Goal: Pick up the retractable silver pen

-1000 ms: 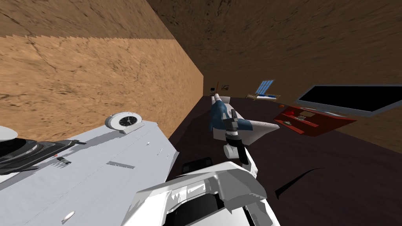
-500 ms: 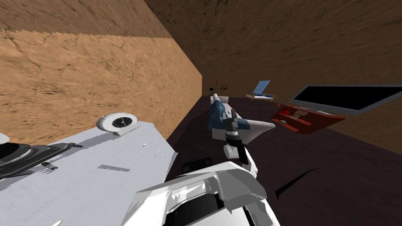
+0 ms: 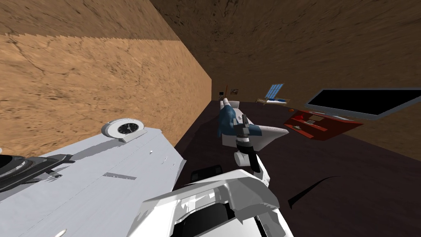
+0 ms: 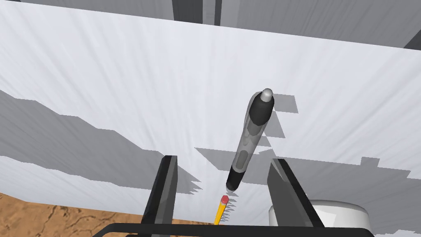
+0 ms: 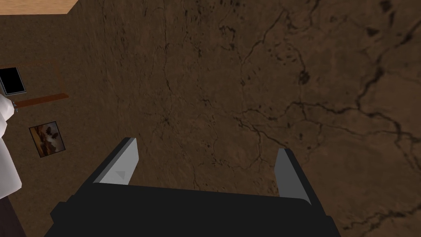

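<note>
The coming move turns on one relation: the pen [image 4: 249,139] lies flat on the white table top [image 4: 102,82], straight ahead of the left gripper [image 4: 223,160], with its long axis running nearly along the line the hand looks down. Its dark near end sits in the gap between the two fingers, closer to one blade than the other, and its rounded silver far end points away and slants a little to that same side. The blades would therefore close across the barrel and not along it, which we judge the right way round for a pinch. The jaws stand wide apart and hold nothing, and the pen is not yet touched. A yellow pencil [image 4: 220,210] with a red eraser lies just short of the pen's near end, almost in line with it, and a white round object [image 4: 329,214] stands just beside the nearer blade. We think both could get in the way as the hand goes in. The left arm is plainly the nearer one. The right gripper [image 5: 205,147] is well apart from the table, its jaws also wide open and empty.
</note>
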You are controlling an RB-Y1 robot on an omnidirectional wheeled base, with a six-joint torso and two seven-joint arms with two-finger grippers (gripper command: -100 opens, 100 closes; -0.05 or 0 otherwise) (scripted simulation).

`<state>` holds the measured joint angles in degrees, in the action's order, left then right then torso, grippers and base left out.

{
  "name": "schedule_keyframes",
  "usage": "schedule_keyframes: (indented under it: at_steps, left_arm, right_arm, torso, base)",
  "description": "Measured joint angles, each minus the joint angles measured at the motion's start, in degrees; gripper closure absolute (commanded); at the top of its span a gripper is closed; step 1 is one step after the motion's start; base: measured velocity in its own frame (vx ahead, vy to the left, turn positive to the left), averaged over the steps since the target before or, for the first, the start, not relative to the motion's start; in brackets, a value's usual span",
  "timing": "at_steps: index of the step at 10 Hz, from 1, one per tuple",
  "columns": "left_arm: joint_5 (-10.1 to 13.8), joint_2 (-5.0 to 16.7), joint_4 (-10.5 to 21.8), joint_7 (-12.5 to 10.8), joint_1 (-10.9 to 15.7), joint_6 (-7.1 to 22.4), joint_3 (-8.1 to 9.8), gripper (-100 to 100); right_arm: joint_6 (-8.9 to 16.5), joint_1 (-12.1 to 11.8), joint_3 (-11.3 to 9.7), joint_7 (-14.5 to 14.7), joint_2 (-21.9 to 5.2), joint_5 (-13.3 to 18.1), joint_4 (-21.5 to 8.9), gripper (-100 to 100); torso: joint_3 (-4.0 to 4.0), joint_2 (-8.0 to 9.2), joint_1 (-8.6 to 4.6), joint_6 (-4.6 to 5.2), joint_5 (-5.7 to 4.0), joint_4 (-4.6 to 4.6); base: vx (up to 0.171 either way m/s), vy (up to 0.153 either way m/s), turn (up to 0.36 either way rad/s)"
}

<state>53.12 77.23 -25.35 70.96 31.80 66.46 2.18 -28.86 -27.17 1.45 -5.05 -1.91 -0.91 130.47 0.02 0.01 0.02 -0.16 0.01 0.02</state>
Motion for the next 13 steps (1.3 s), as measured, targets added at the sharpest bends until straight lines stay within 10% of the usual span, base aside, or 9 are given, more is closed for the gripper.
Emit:
schedule_keyframes:
  at_steps: [3, 4, 5, 7, 8, 13]
  left_arm:
    - [-0.03, 0.03, 0.02, -0.01, -0.02, 0.01, -0.02, 100]
    - [-0.03, 0.03, 0.02, -0.01, -0.02, 0.01, -0.02, 0]
    - [-0.03, 0.03, 0.02, -0.01, -0.03, 0.01, -0.02, 100]
    - [0.60, 0.53, -4.89, -3.73, -2.92, 2.12, -0.01, 100]
    - [-0.50, 0.33, -2.59, -3.34, 1.36, 1.83, -1.56, 100]
    - [0.90, 0.93, -10.21, -8.58, -4.31, 3.82, -0.57, 100]
  right_arm:
    - [0.00, 0.00, 0.00, 0.00, 0.00, 0.00, 0.00, 0]
    - [0.00, 0.00, 0.00, 0.00, 0.00, 0.00, 0.00, 0]
    - [0.00, 0.00, 0.00, 0.00, 0.00, 0.00, 0.00, 0]
    - [0.00, 0.00, 0.01, 0.00, -0.01, 0.00, 0.00, 0]
    - [0.00, 0.00, 0.01, 0.00, -0.01, 0.00, 0.00, 0]
    - [0.00, 0.00, 0.01, 0.00, -0.01, 0.00, 0.00, 0]
  torso:
    - [-0.01, -0.02, 0.01, 0.03, 0.02, 0.00]
    - [0.00, -0.01, 0.01, 0.04, 0.02, 0.01]
    - [0.00, -0.01, 0.01, 0.04, 0.02, 0.01]
    - [0.02, 0.00, 0.36, -0.02, 0.07, 0.03]
    - [-0.02, -0.06, 0.28, 0.10, 0.03, 0.03]
    - [0.04, 0.03, 0.37, -0.11, 0.10, 0.04]
  base:
    - [0.000, 0.000, -0.003]
    - [0.000, 0.000, 0.000]
    - [0.016, 0.059, 0.112]
    - [0.008, 0.080, 0.059]
    - [0.006, 0.027, -0.044]
    - [0.008, 0.039, 0.051]
